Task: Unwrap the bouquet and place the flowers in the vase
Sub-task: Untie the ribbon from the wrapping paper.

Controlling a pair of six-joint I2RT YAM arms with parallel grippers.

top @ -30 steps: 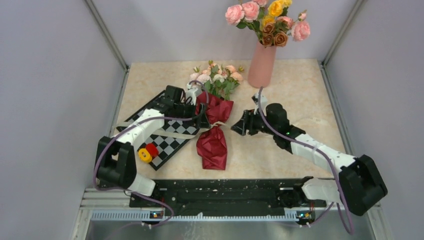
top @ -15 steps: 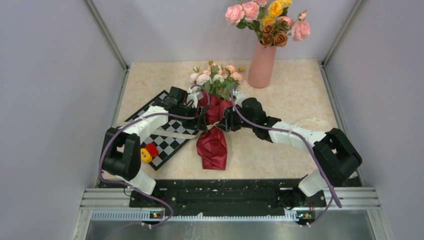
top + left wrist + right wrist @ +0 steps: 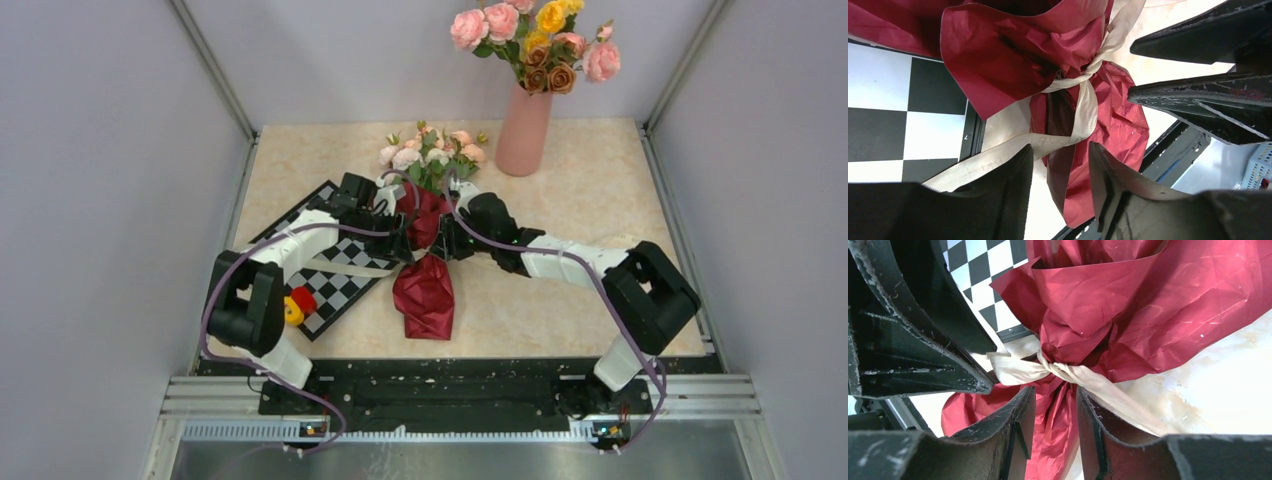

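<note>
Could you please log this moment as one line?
bouquet: tied, lying flat | left gripper: open beside ribbon | right gripper: open at knot

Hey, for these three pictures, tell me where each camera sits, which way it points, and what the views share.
Top: above and behind the arm bases, looking down over the table; both arms show, left gripper and right gripper either side of the bouquet.
Left wrist: on the left arm, looking past its own fingers at the knotted ribbon; right gripper's fingers at right.
Right wrist: on the right arm, facing that knot from the opposite side; own fingers below, left gripper's at left.
Shared: both wrist views show the knot and checkerboard.
</note>
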